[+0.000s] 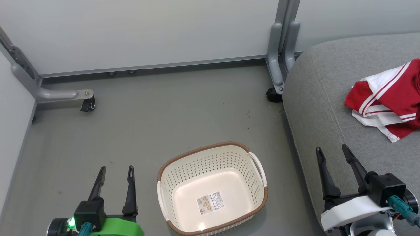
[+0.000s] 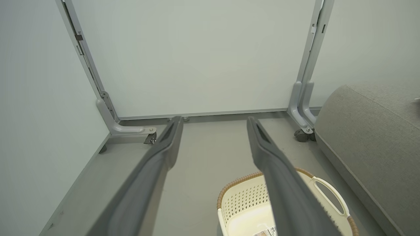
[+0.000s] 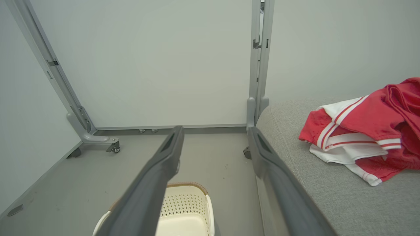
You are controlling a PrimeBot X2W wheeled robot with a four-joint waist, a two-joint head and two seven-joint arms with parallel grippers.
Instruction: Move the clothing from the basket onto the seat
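Clothing (image 1: 390, 98) lies in a red-and-white heap on the light grey seat (image 1: 328, 108), running out of the head view's right edge. The cream perforated basket (image 1: 203, 149) stands on the floor (image 1: 147, 114) just beside the seat, with nothing in it but its label sticker (image 1: 210, 202). Judged from this, the move looks done.

The left gripper (image 1: 117, 167) hangs left of the basket and the right gripper (image 1: 330, 147) over the seat's near edge. Each has its two dark fingers spread well apart and holds nothing.

The remaining risk lies in pulling away. The right arm's fingers, swept across the cushion, could snag the loose white hem and drag the heap toward the edge, and the left arm could knock the light basket.

The head view gives the basket's bare bottom from above. The right wrist view shows the heap side-on, its fabric piled in folds toward the far side. How many garments are in the heap I cannot tell.
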